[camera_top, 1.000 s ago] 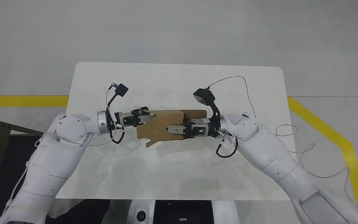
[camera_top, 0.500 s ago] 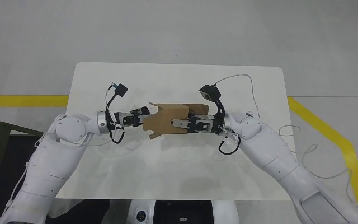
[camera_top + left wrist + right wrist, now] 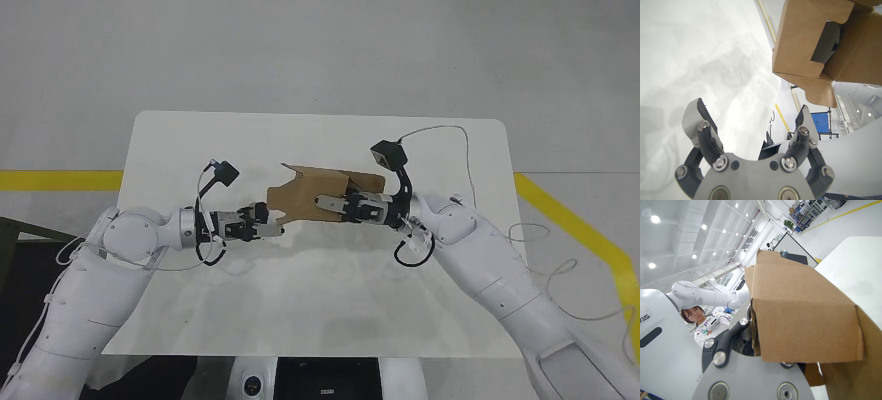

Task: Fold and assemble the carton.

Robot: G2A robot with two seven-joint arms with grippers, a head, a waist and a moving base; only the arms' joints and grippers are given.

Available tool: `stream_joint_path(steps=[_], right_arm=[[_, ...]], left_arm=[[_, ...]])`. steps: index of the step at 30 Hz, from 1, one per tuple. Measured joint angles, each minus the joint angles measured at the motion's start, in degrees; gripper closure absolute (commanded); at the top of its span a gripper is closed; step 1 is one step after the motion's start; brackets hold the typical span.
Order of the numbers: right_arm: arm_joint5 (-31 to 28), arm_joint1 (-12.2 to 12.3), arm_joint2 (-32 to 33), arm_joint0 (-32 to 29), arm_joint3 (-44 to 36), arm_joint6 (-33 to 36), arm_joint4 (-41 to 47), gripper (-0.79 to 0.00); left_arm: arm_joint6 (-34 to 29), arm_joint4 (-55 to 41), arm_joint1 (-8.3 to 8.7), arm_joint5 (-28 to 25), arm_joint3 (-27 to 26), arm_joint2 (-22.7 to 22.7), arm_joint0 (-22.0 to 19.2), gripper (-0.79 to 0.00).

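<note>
Pinching brown cardboard carton [image 3: 312,184], right end effector [image 3: 324,203], left end effector [image 3: 752,103] spread wide

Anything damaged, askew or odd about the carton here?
The carton sits tilted and half-formed in the right gripper, one flap loose; its edge there looks frayed. The left gripper is open, clear of it.

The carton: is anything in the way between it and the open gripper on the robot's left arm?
Nothing visible does. The left gripper is open and apart from the carton, with only clear air between them.
</note>
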Motion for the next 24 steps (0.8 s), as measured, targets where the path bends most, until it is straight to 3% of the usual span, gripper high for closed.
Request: stream_joint_path(steps=[24], right_arm=[[1.1, -1.5, -1.1, -0.6, -1.0, 4.4, 1.7, 0.000]], left_arm=[[0.3, -2.5, -0.40, 0.5, 0.0, 1.1, -1.5, -0.785]])
